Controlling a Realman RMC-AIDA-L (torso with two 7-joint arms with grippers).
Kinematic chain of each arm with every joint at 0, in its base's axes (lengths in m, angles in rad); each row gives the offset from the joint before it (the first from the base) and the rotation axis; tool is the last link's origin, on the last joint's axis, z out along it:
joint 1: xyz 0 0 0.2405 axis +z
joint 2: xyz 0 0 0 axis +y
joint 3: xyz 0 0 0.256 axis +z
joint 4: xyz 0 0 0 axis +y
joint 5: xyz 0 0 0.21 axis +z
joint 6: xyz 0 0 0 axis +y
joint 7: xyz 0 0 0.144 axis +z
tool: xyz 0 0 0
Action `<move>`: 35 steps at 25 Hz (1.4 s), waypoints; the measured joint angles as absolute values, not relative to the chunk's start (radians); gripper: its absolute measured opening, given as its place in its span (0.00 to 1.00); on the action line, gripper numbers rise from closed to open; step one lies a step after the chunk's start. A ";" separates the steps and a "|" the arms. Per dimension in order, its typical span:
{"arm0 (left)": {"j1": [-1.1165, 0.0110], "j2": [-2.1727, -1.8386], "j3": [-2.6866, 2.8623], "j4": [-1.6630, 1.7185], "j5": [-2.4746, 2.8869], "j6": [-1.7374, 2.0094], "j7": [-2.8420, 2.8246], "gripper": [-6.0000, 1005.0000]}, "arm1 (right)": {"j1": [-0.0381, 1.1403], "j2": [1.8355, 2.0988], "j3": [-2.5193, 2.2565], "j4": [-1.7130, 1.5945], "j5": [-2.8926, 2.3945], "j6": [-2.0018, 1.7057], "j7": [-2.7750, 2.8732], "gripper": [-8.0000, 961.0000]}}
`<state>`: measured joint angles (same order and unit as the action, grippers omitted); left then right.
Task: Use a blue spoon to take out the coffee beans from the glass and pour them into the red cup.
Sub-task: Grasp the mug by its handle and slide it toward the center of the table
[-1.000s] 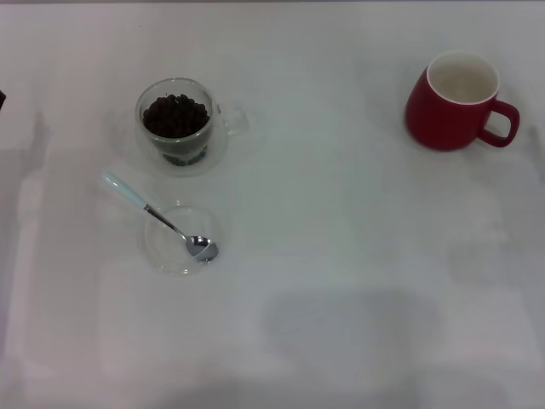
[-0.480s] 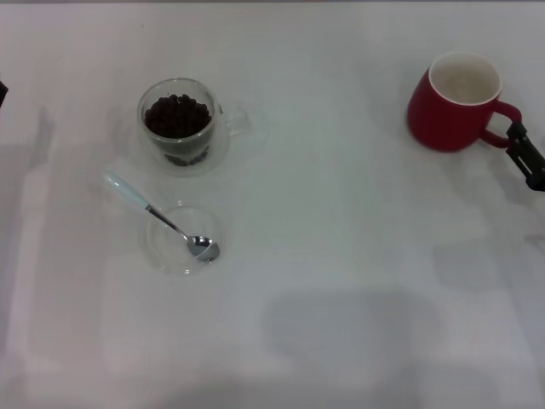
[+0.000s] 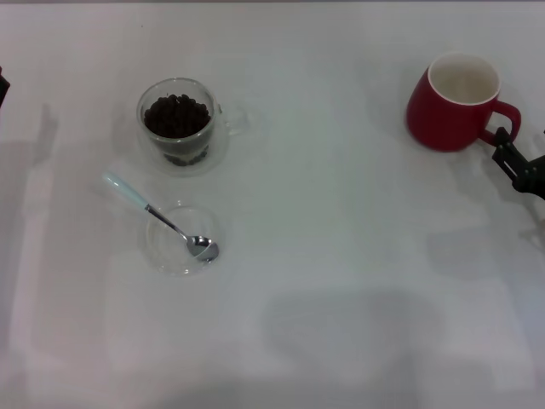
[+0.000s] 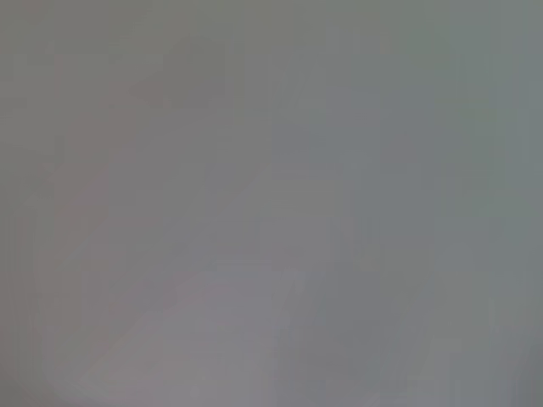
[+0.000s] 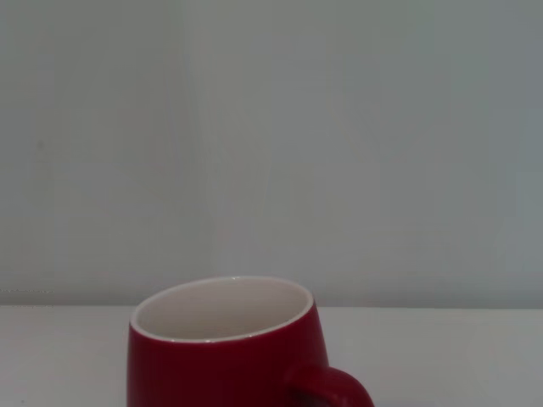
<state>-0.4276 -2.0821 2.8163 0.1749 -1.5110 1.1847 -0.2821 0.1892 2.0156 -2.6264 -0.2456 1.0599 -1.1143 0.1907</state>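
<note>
Lying nearest, spoon (image 3: 158, 216) rests across a clear dish (image 3: 177, 241), bowl inside, untouched. Behind it glass (image 3: 176, 124) holds the beans (image 3: 175, 115), none moved. Farthest right, red cup (image 3: 456, 100) stands empty. Right gripper (image 3: 516, 165) has come in from the edge, now just beside the cup's handle; its jaws are open. Left gripper unseen. Table (image 3: 341, 256) between them open.

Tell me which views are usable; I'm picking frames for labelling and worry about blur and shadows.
Head view: evenly lit, soft grey shadows on the table, glass and blue spoon readable, right gripper cut by the edge beside the red cup. Left wrist view: featureless grey blur, unusable. Right wrist view: the cup's lower part is cropped.
</note>
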 joint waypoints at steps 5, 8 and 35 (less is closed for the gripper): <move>-0.427 -2.083 2.816 0.175 -1.511 1.185 -0.282 0.87 | 0.210 2.015 -2.626 -0.235 1.067 -1.093 0.190 0.86; -0.424 -2.083 2.816 0.175 -1.511 1.184 -0.282 0.87 | 0.220 2.013 -2.618 -0.232 1.068 -1.086 0.190 0.85; -0.405 -2.083 2.816 0.174 -1.526 1.196 -0.282 0.87 | 0.283 2.011 -2.560 -0.217 1.053 -1.037 0.189 0.62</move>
